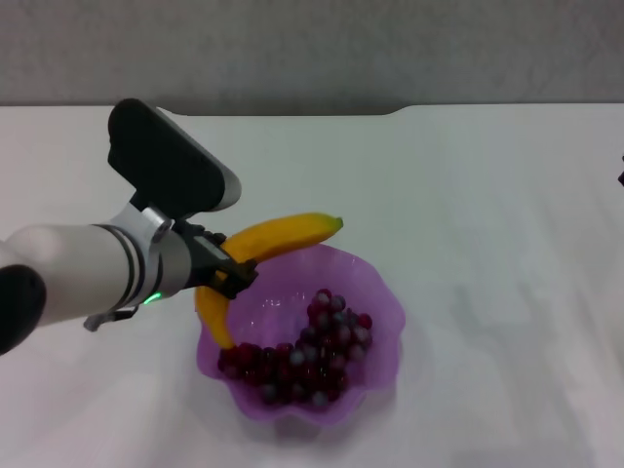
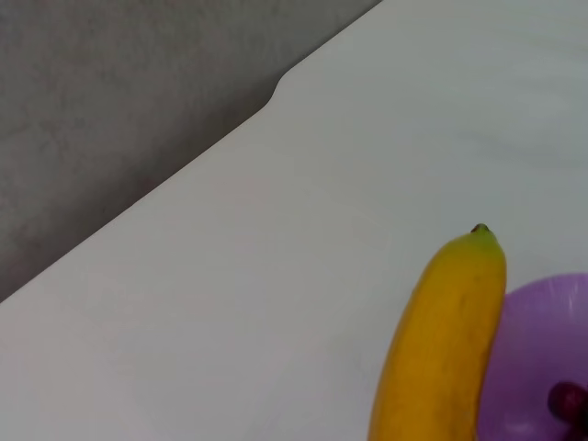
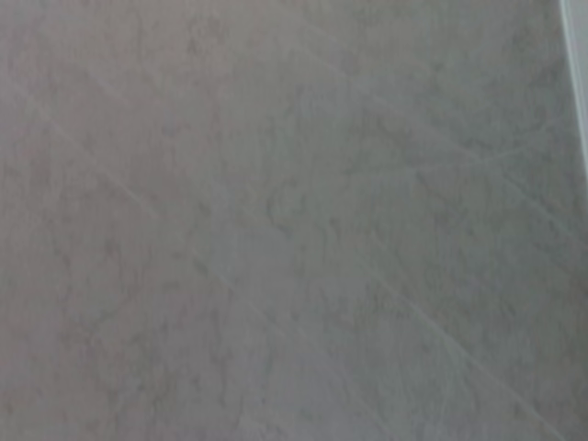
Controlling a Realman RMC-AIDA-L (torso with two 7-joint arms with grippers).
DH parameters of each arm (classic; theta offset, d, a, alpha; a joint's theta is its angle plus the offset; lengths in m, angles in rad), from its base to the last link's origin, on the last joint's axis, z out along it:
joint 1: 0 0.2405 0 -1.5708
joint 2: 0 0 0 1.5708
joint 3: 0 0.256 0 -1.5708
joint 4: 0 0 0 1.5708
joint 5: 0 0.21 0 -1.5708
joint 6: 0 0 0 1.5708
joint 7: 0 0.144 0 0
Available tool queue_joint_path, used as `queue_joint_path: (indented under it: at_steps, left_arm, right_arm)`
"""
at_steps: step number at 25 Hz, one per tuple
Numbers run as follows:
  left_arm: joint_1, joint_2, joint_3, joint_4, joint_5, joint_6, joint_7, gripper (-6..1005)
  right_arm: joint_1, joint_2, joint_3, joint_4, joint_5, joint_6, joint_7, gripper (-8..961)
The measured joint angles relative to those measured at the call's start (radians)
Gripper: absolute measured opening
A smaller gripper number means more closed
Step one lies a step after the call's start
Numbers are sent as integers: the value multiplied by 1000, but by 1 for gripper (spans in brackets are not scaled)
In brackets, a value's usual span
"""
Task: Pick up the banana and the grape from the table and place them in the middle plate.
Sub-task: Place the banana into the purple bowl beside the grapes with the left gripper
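One banana [image 1: 278, 237], one grape [image 1: 310, 353] bunch, one middle plate [image 1: 382, 292]

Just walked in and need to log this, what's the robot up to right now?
The left gripper has its jaws shut on the banana, holding it over the far-left rim of the purple plate. The grape bunch already lies inside the plate. The right gripper is out of sight.

Left arm reaching in from left, tool [image 1: 232, 271] clamped closed; right arm out of sight.
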Motion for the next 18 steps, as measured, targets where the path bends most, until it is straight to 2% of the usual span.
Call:
queue_joint_path:
  at_steps: [18]
  left_arm:
    - [-18, -7, 63, -25, 22, -109, -17, 605]
  right_arm:
    - [6, 0, 0, 0, 0, 12, 0, 891]
